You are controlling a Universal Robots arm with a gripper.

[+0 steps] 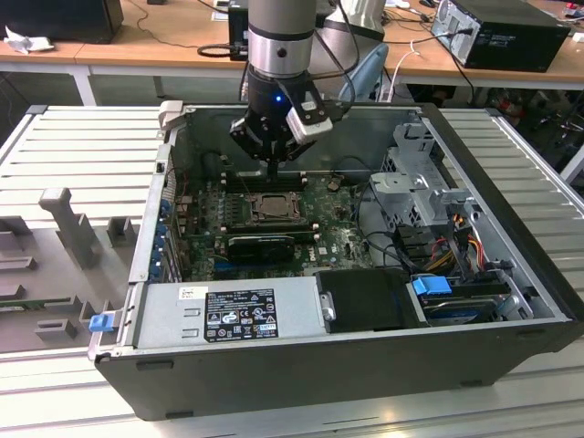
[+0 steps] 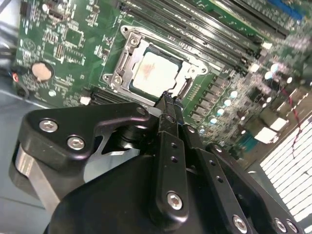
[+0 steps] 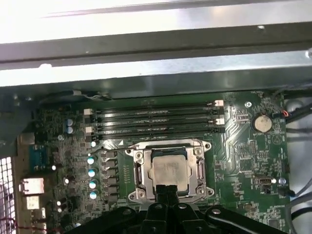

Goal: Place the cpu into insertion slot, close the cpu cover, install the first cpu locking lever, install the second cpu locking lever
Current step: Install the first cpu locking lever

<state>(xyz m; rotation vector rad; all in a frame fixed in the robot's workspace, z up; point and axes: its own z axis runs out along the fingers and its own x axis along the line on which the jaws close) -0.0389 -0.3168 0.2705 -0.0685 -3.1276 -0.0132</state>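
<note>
The cpu [image 3: 169, 169] lies silver side up in the insertion slot [image 3: 146, 194] on the green board; it also shows in the second wrist view [image 2: 155, 73]. The cpu cover [image 3: 137, 171] lies flat around the chip as a metal frame [image 2: 127, 54]. My gripper [image 3: 166, 189] hangs well above the socket, fingers pressed together with nothing between them. In the second wrist view its fingertips [image 2: 168, 101] sit over the chip's edge. In the exterior view the gripper [image 1: 272, 171] points down above the socket [image 1: 272, 208]. I cannot make out how the locking levers stand.
Long black memory slots [image 3: 156, 119] run beside the socket, close to the case wall [image 3: 156, 53]. A coin cell [image 3: 262, 123] sits on the board. In the exterior view, a drive cage [image 1: 415, 182], cables [image 1: 456, 242] and the power supply [image 1: 228, 315] fill the case around the board.
</note>
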